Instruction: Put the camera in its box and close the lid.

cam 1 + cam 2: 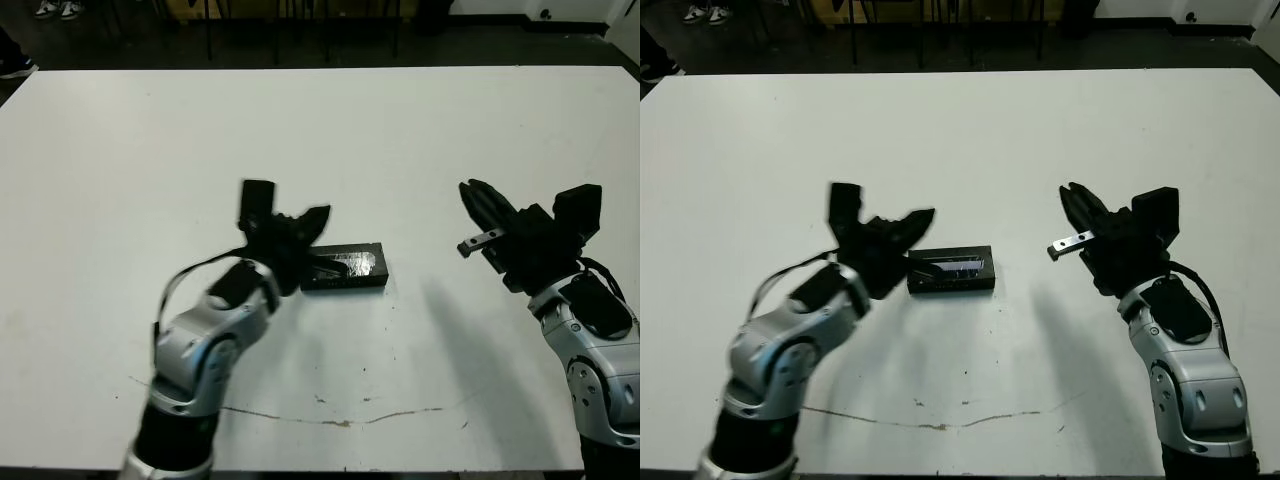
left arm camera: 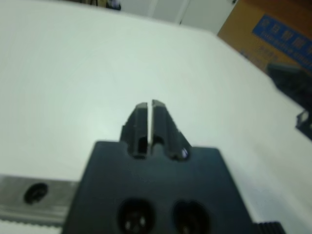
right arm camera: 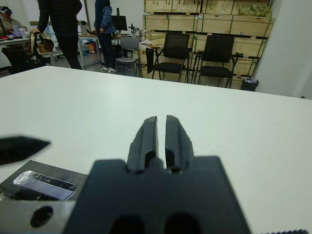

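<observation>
A flat black lid (image 1: pixel 346 266) with a greyish shiny patch lies at the table's middle, covering the box, of which only a black side (image 1: pixel 340 286) shows. The lid's patch also shows in the right wrist view, lid (image 3: pixel 43 185). The camera is hidden. My left gripper (image 1: pixel 320 216) hovers just left of the lid's near-left end, fingers shut with nothing between them; the left gripper (image 2: pixel 149 105) shows only bare table ahead. My right gripper (image 1: pixel 474 194) is raised well to the right of the box, shut and empty, right gripper (image 3: pixel 161 121).
A thin dark scratch (image 1: pixel 330 418) runs along the table near its front edge. Beyond the far edge stand black chairs (image 3: pixel 195 53), wooden crates and three people (image 3: pixel 63 24). An orange carton (image 2: pixel 273 34) sits off the table's side.
</observation>
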Robot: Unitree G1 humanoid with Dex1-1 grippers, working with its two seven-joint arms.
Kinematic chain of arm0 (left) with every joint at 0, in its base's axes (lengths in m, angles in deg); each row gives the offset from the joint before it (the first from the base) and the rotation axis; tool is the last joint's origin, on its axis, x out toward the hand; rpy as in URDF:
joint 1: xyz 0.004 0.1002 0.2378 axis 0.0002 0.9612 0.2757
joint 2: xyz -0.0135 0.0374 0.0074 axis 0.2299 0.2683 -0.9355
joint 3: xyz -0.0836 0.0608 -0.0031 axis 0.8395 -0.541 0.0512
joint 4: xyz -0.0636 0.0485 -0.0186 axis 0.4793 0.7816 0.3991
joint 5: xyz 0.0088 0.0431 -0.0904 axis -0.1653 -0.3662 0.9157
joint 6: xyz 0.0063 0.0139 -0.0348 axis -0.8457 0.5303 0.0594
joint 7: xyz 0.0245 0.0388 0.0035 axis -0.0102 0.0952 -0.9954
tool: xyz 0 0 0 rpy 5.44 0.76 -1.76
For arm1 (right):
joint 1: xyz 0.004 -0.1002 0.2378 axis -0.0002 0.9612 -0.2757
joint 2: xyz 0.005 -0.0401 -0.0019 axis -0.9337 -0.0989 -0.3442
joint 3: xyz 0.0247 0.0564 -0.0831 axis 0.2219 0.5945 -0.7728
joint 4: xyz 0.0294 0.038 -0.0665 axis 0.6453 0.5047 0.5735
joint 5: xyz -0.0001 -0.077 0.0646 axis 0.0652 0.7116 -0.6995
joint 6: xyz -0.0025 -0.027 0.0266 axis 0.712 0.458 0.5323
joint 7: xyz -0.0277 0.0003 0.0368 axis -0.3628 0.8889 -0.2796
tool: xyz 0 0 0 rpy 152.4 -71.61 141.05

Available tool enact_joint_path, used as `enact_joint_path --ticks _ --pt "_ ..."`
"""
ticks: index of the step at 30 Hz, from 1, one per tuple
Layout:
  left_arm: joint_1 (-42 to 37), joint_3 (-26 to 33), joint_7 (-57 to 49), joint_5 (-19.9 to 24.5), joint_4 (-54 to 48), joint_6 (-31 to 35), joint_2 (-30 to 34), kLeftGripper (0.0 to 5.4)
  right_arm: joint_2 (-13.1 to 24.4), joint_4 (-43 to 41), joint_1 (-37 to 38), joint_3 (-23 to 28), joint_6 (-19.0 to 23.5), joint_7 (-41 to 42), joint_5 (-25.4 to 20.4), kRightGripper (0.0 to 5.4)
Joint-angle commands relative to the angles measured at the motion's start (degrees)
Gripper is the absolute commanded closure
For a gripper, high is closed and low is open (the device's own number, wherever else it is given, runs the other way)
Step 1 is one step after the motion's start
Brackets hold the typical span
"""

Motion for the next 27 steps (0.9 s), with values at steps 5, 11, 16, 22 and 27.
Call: enact_joint_path --ticks 5,11,16,22,27 --pt "0.5 -4.5 0.5 -6.2 6.9 0.3 1.4 5.38 -0.2 -0.1 0.8 0.3 1.3 0.0 -0.6 5.40" --pt "1.6 -6.3 4.7 -9.5 12.5 -4.6 4.1 5.38 -0.2 -1.5 0.6 -0.2 3.1 -0.6 -0.5 5.40" --pt "1.5 -5.9 5.9 -11.2 18.0 -6.7 3.8 5.38 -0.4 -1.5 0.6 -0.5 3.2 0.0 -1.1 5.40" --pt "1.2 -4.9 6.7 -11.9 21.6 -8.0 4.0 5.38 0.1 -2.0 1.1 -0.9 3.3 0.1 -0.6 5.40" --pt "3.1 -2.8 8.6 -10.8 15.5 -9.6 5.7 5.38 0.1 -2.1 1.8 -1.7 2.1 0.7 0.3 5.40"
